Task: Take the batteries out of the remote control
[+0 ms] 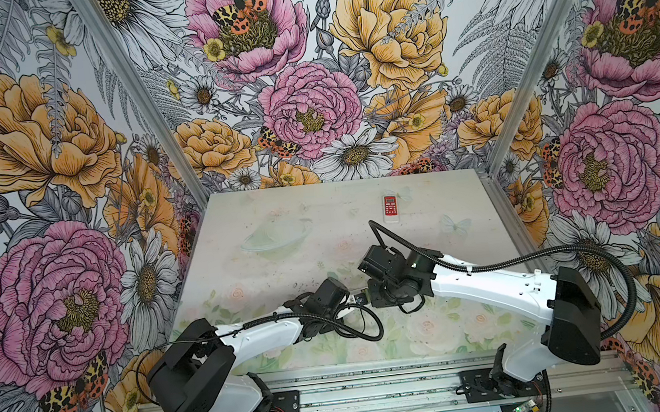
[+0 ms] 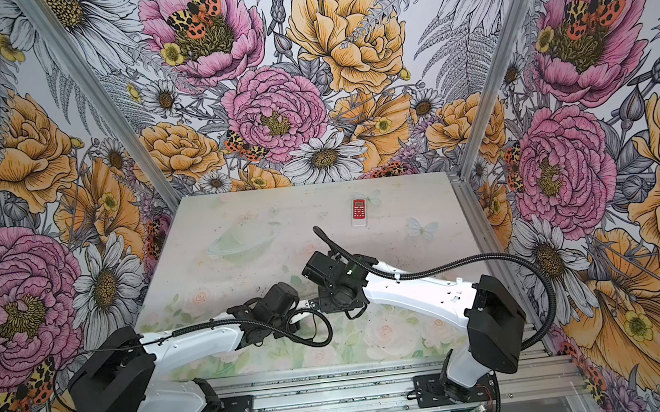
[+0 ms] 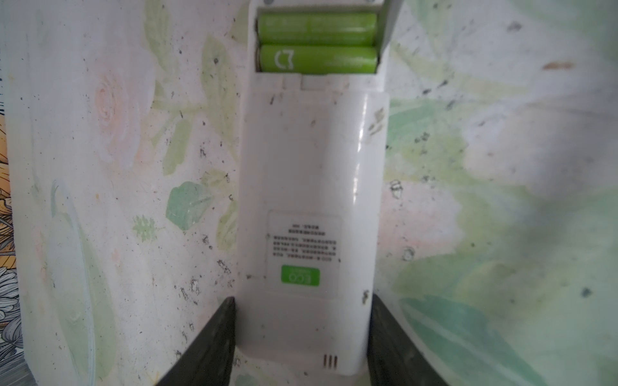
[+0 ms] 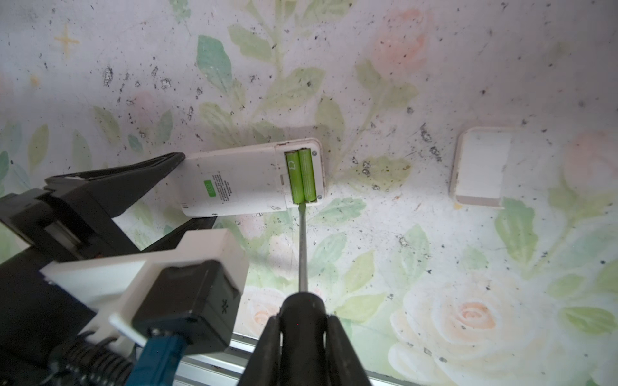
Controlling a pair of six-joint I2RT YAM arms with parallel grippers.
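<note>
The white remote control lies back up on the table, its battery bay uncovered. Two light green batteries sit side by side in the bay. My left gripper is shut on the remote's other end, one black finger on each long side. In the right wrist view the same remote and batteries show. There my right gripper is shut on the black handle of a screwdriver. Its thin shaft's tip touches the end of the batteries at the bay's edge.
A white battery cover lies loose on the table beyond the remote. A second remote with a red face lies near the back of the floral table. Both wrists meet over the table's front middle, and patterned walls enclose three sides.
</note>
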